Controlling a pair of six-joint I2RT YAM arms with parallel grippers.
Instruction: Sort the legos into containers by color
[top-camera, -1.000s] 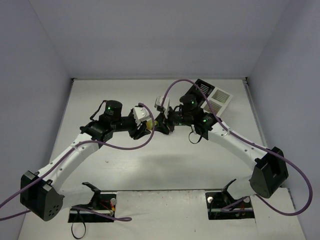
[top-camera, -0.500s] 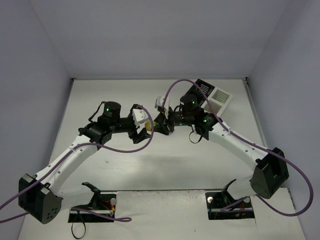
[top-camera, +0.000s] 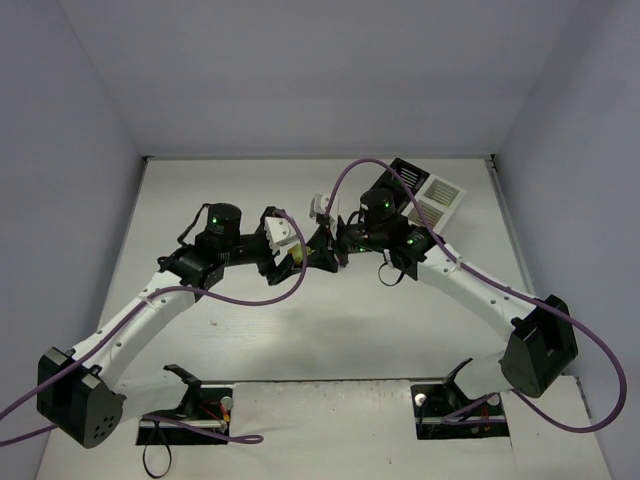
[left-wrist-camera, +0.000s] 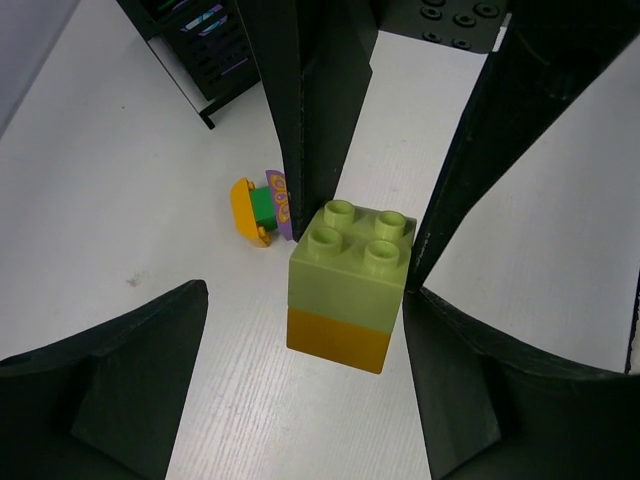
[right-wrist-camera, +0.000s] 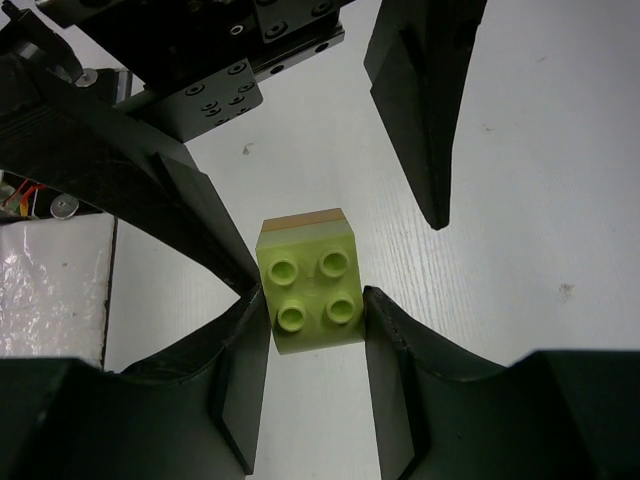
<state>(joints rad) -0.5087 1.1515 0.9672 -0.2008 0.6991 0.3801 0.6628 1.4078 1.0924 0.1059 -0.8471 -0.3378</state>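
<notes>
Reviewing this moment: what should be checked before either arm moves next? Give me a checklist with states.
1. Right end effector shut on the lime-over-orange brick: ok.
2. Left end effector open: ok.
3. Left fingers apart from the brick: cannot tell; one sits very near.
4. Brick split into single colours: not ok, both parts joined.
5. Containers in view beside the right arm: ok.
6. Small orange-green-purple piece on the table, apart from the held brick: ok.

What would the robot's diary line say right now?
right hand: shut on lime-green-over-orange plastic stacked brick | left hand: open, either side of brick | status: brick unsorted
</notes>
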